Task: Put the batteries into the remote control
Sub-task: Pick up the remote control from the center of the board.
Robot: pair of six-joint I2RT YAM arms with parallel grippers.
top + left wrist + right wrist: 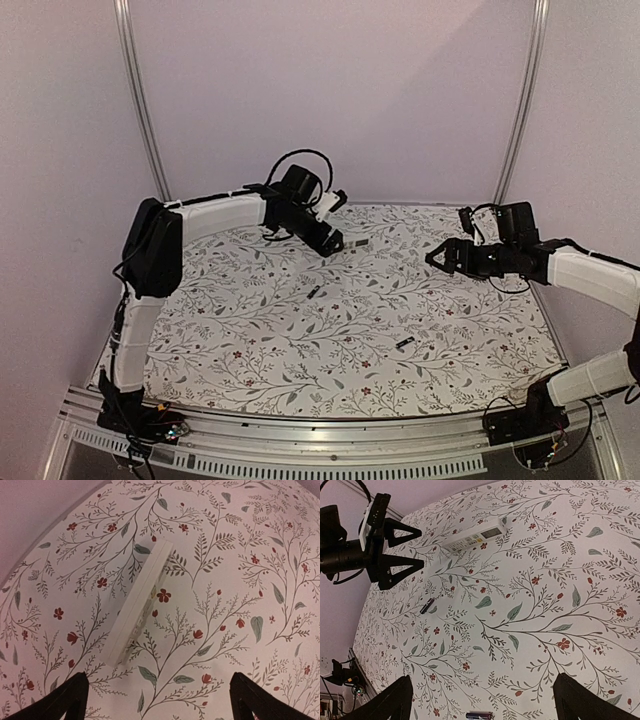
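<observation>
In the top external view, the left pincer (336, 243) is hovering low over the far middle of the bench (250, 340), fingers spread and gripping nothing. The remote control (358, 241) is lying just beyond its tips, pale and hard to pick out against the floral cover. The right pincer (436, 257) is hanging above the far right of the bench, likewise spread and empty, pointing toward the centre. The first battery (314, 292) is lying loose near the middle, on the left arm's side, and the second battery (405, 343) is lying toward the near right, well apart from it. In the left wrist view, the remote control is showing as a slim white bar lying diagonally ahead of the dark fingertips (70, 700), touching neither. The wide spread is judged to be leaving room to straddle the bar. In the right wrist view, the remote control is standing on its long edge with display and buttons showing, so its battery compartment is presumably facing away from this camera and calling for a turn-over before loading. The first battery is lying between this camera and the left pincer, and the second is showing at the lower edge, between the right pincer's spread fingers. No battery is loaded yet, so the task is judged to be at its start.
</observation>
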